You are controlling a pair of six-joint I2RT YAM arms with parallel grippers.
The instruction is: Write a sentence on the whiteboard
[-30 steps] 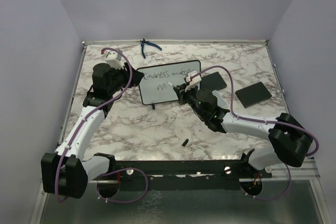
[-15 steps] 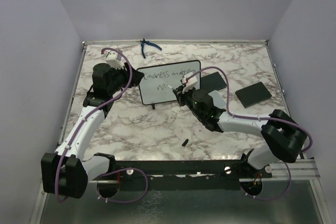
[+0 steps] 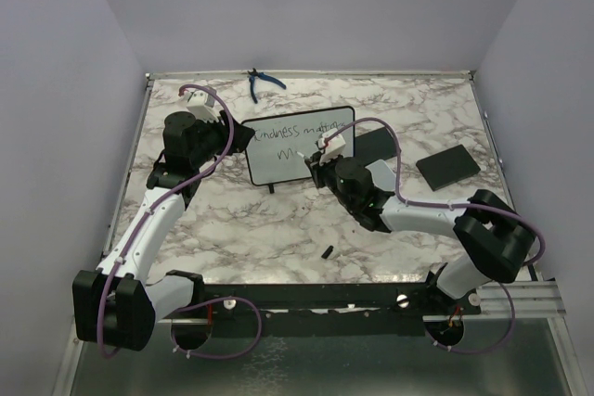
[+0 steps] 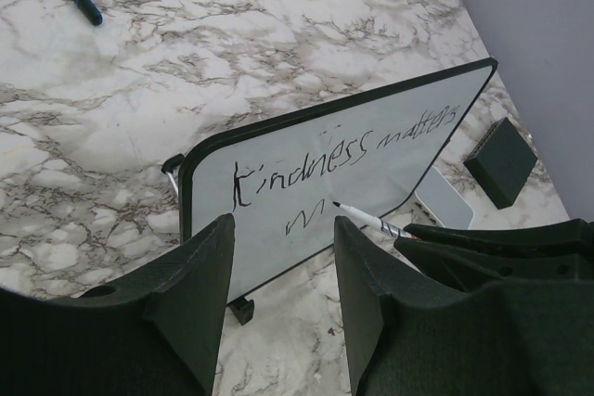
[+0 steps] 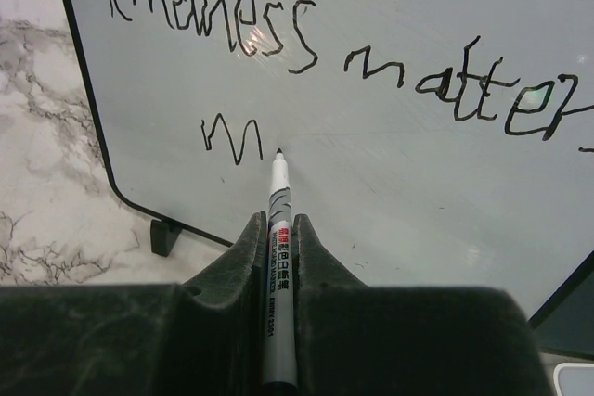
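Note:
The whiteboard [image 3: 278,166] stands tilted on small black feet at mid-table, also seen in the left wrist view [image 4: 408,169]. The sentence [image 5: 243,32] on it reads "Kindness matters", with an "m" on the line below. My right gripper [image 5: 279,229] is shut on a white marker [image 5: 279,197]. The marker's black tip sits on the board just right of that "m". In the overhead view the right gripper [image 3: 320,157] is at the board's lower right. My left gripper [image 4: 283,261] hangs open in front of the board's left end with nothing between its fingers.
Blue pliers [image 3: 263,83] lie at the far edge. Two flat black pads [image 3: 448,166] [image 3: 380,143] sit right of the board, and a pale grey eraser [image 4: 444,209] lies to the right of it. A small black cap [image 3: 328,250] rests near the front.
My right arm has moved down a little, carrying the marker lower on the board. The left arm has not moved.

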